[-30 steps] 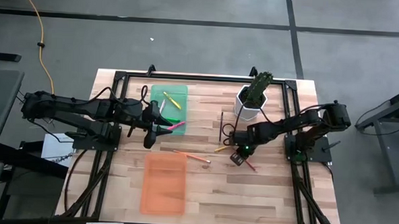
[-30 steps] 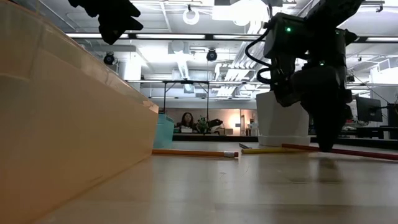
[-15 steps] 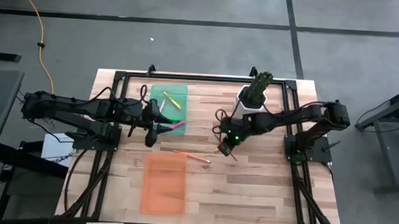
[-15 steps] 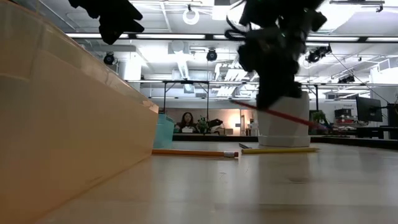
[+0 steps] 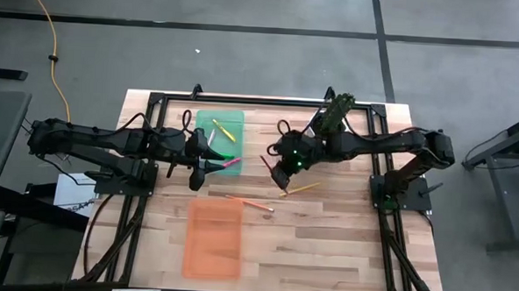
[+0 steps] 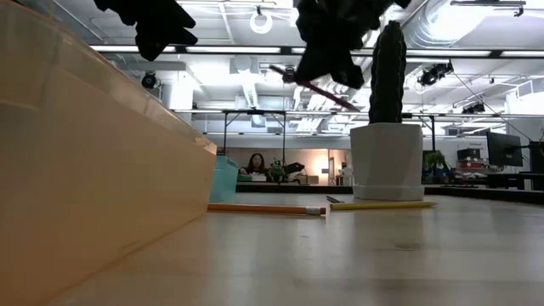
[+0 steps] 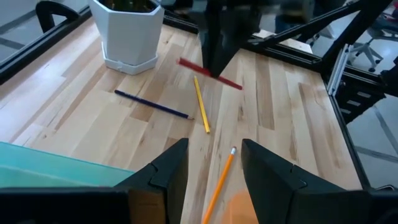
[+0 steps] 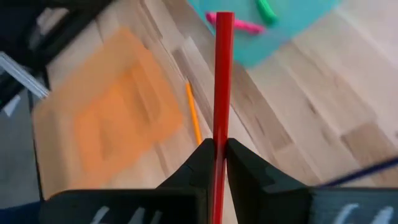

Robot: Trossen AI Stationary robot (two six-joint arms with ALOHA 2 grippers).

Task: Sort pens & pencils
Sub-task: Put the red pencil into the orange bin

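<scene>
My right gripper hangs above the table's middle, shut on a red pencil. On the table below lie a yellow pencil, an orange pencil and a dark pencil. A pink pen and a green pen lie in the green tray. My left gripper is open and holds nothing, raised at the green tray's near right corner. My right gripper pinches the red pencil's shaft between its two fingers, about mid-length, with an end sticking out on either side in the low view. The fingers slant down from the table's right and lie across the pencil. The pencil is tilted and clear of the table.
An orange tray lies near the table's front, left of centre. A white pot with a cactus stands at the far right, behind my right arm. Bare wood lies between the trays and the pot.
My right gripper has risen from the table and gone toward the table's left and far side, turning as it went. The red pencil has gone with it, from lying on the wood to hanging tilted, clear of the table.
</scene>
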